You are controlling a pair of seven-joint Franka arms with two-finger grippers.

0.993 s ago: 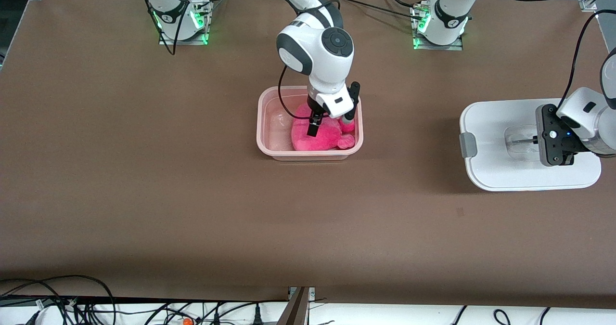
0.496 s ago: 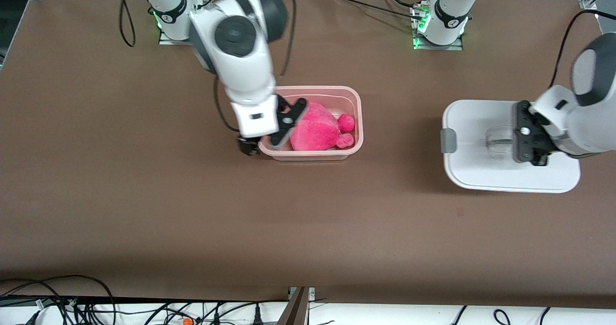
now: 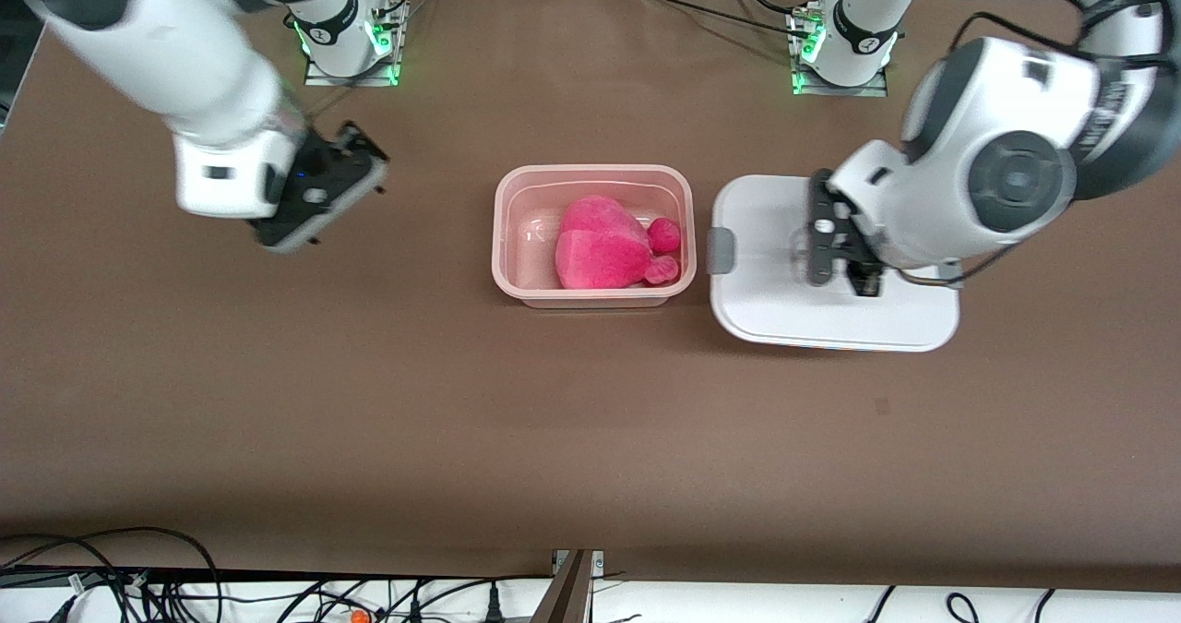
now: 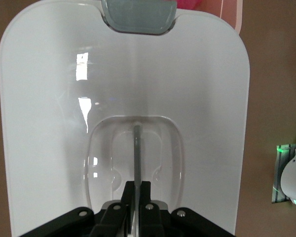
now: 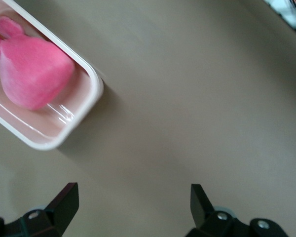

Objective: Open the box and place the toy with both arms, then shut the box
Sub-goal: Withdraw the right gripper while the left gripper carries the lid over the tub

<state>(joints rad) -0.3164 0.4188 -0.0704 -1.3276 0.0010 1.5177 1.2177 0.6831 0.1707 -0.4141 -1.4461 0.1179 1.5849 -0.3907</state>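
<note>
The open pinkish box (image 3: pixel 503 235) stands mid-table with the pink toy (image 3: pixel 604 249) lying inside it. Its white lid (image 3: pixel 830 323) hangs well above the table beside the tub, toward the left arm's end, with one grey clip (image 3: pixel 721 251) close to the tub's rim. My left gripper (image 3: pixel 835 254) is shut on the thin rib of the lid's clear centre handle (image 4: pixel 136 148), as the left wrist view shows at the gripper (image 4: pixel 137 190). My right gripper (image 3: pixel 314 194) is open and empty over bare table toward the right arm's end; from its wrist view (image 5: pixel 133 197) I see the box (image 5: pixel 91 91) and toy (image 5: pixel 32 69).
Both arm bases (image 3: pixel 346 37) (image 3: pixel 844 46) stand at the table's edge farthest from the front camera. Cables (image 3: pixel 138 577) lie along the nearest edge. Brown tabletop (image 3: pixel 590 420) stretches between the box and that edge.
My right gripper has left the toy in the box and swung away toward the right arm's end. My left gripper has carried the lid sideways up next to the box.
</note>
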